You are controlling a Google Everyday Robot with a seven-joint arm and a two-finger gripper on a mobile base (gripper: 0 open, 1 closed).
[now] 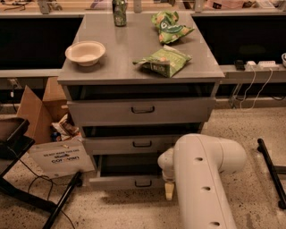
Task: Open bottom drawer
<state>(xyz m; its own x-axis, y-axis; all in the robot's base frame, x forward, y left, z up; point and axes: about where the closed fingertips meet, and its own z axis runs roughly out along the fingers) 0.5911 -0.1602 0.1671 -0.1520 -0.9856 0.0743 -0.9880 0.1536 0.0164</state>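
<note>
Gripper (169,189) sits low at the right end of the bottom drawer (127,181) front, mostly hidden by the arm (201,179); grip state unreadable. Drawer, lowest of three, stands partly out. Grey cabinet top (134,44) carries bowl (85,52), green bags (163,61), can (119,6); speckled floor (134,210), cardboard box (38,109) at left.

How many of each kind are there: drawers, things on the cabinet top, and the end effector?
Drawers: 3 (top drawer, middle drawer, bottom drawer)
Green snack bags: 2
Bowl: 1
Can: 1
End effector: 1, low by the bottom drawer's right end
Total: 8
</note>
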